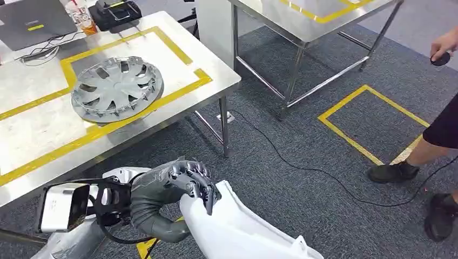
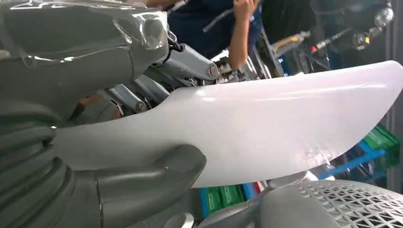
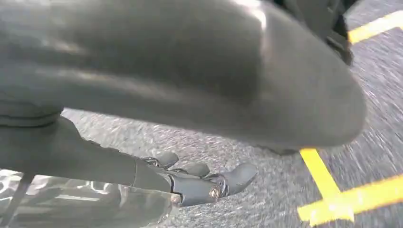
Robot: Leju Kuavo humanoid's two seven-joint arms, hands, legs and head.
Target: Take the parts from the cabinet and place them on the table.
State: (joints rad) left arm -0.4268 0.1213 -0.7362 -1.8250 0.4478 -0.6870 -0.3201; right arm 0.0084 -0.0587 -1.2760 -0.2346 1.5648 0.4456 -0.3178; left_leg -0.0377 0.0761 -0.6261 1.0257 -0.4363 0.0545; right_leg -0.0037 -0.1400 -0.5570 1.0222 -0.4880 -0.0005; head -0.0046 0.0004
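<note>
A long white curved panel (image 1: 243, 232) comes up from the bottom of the head view, and my left hand (image 1: 186, 186) grips its upper end. In the left wrist view the panel (image 2: 266, 128) runs between the thumb (image 2: 152, 180) and the fingers (image 2: 190, 64). My right hand (image 3: 199, 183) hangs above the carpet with its fingers stretched out under a large dark curved surface (image 3: 190, 71). A strip of floor shows between the two, and I cannot tell whether it holds anything. A silver hubcap (image 1: 116, 86) lies on the steel table (image 1: 32, 135).
The table's front corner (image 1: 229, 83) is just ahead of the panel. A laptop (image 1: 32, 21), a cup (image 1: 81, 16) and a black box (image 1: 116, 11) sit at its far side. A second steel table (image 1: 308, 21) stands behind. A person (image 1: 432, 145) stands at right; a cable (image 1: 302, 164) crosses the carpet.
</note>
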